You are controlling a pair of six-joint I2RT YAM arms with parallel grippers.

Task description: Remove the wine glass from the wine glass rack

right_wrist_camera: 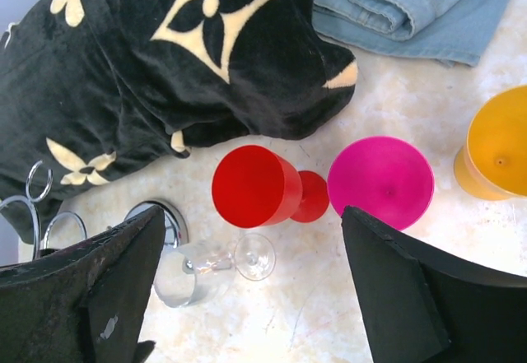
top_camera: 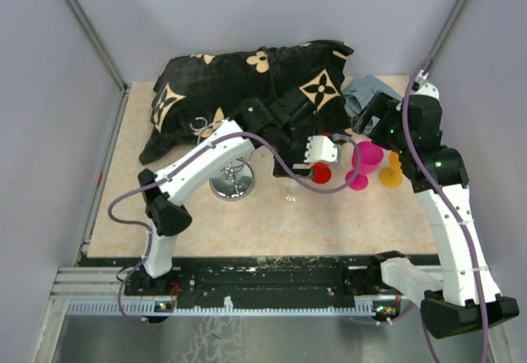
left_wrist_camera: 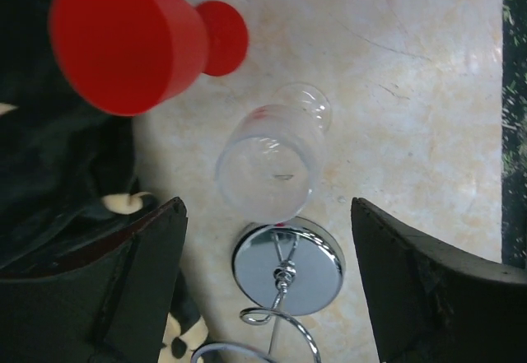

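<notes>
Wine glass (left_wrist_camera: 268, 161): clear, sat on the table (left_wrist_camera: 412, 67), off the rack (left_wrist_camera: 288, 268), just beside its mirrored base. Left gripper (left_wrist_camera: 268, 208): fingers were spread wide above the glass, holding nothing. Right gripper (right_wrist_camera: 254, 215): fingers were also apart, empty. Red cup (left_wrist_camera: 123, 42): stood near the glass.

One wine glass (left_wrist_camera: 268, 161), three coloured goblets (right_wrist_camera: 251, 186), one wine glass rack (left_wrist_camera: 288, 268), one blanket (right_wrist_camera: 165, 67), one denim cloth (right_wrist_camera: 412, 9)
</notes>
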